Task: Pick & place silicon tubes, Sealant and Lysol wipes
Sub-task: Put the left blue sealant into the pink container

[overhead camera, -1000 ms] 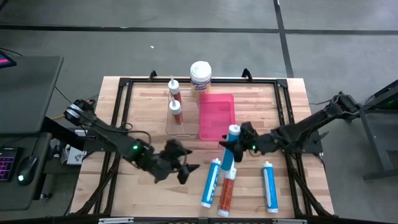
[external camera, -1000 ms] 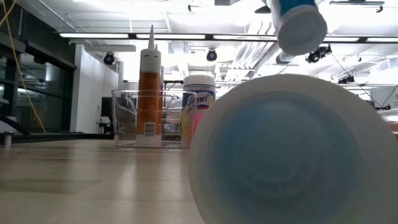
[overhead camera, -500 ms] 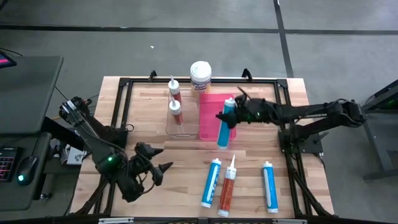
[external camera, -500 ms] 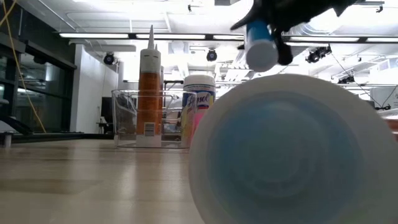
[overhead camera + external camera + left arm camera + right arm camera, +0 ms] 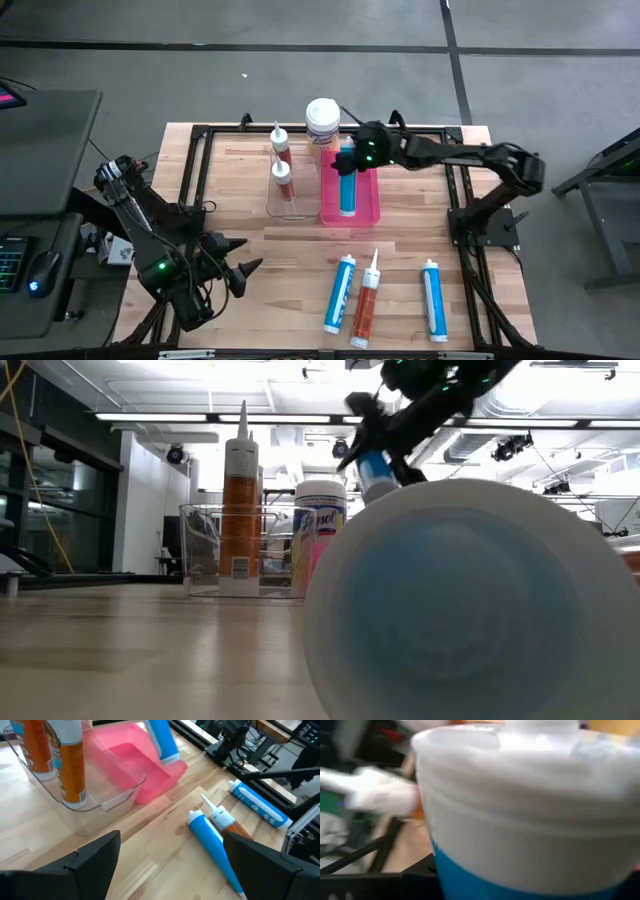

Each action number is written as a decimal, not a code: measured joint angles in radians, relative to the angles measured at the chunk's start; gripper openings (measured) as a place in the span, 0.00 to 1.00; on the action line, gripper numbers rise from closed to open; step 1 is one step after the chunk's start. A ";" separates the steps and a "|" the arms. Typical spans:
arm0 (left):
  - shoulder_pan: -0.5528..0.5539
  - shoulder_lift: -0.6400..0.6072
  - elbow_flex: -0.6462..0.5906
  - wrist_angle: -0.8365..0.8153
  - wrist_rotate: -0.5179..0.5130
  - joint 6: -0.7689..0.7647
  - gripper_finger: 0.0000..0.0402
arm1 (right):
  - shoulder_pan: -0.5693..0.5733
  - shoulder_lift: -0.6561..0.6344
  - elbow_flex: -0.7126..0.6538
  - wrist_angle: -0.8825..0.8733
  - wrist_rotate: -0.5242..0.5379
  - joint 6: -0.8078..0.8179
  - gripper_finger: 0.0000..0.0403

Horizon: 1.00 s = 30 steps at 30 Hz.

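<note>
Blue tube [image 5: 346, 186]: having travelled from mid-tabletop, now hanging over the pink tray [image 5: 368, 205], far centre; release is probably following. Right gripper [image 5: 349, 160] is pinching its upper end. Left gripper [image 5: 238, 273] is idling spread, near left. Lysol wipes [image 5: 322, 122] are standing beyond the tray.

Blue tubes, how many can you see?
3. One blue tube is held by the right gripper over the pink tray; two lie on the table's front. None seem hidden.
</note>
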 joint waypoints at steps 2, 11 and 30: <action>0.000 0.000 0.000 0.006 0.004 -0.004 0.86 | -0.002 0.054 0.050 -0.056 0.012 0.029 0.47; 0.001 0.000 0.000 0.010 -0.006 -0.021 0.86 | -0.005 0.183 0.132 -0.134 0.056 0.129 0.47; 0.002 0.000 -0.001 0.017 -0.009 -0.055 0.86 | -0.015 0.266 0.123 -0.175 0.044 0.206 0.47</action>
